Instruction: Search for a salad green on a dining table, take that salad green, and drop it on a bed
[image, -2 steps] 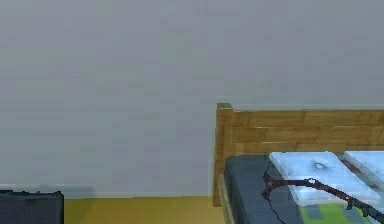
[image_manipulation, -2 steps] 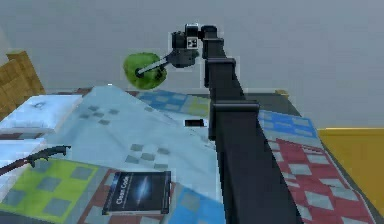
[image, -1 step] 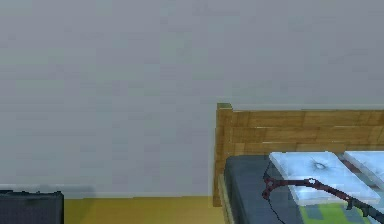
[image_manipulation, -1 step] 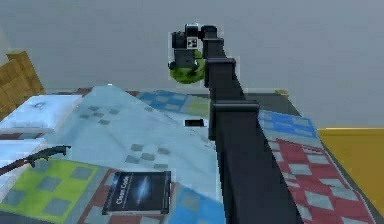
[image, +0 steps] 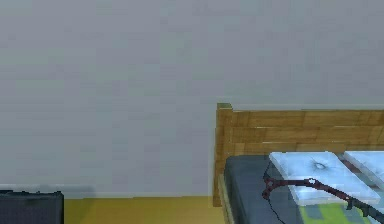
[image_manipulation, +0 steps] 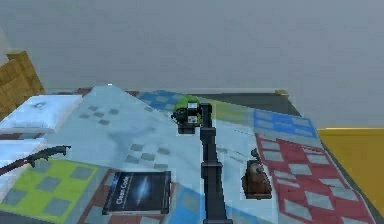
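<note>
The salad green (image_manipulation: 187, 101) is seen as a small green lump near the far edge of the bed (image_manipulation: 120, 130), about midway along its length. It is located at the far end of the claw (image_manipulation: 183, 120), which is carried by the dark arm (image_manipulation: 210, 170) extended across the patchwork quilt. The state of the claw cannot be told. Nor can it be told whether the lump is held or rests on the quilt behind it.

White pillows (image_manipulation: 40, 110) are placed at the head end, against the wooden headboard (image: 300, 130). A long dark item (image_manipulation: 35, 158) is laid just beside the pillows. A flat dark book-like item (image_manipulation: 137, 189) is positioned near the bed's near edge, to the arm side view's left of the arm. A small brown object (image_manipulation: 257, 180) stands to the arm's other side, toward the foot end.
</note>
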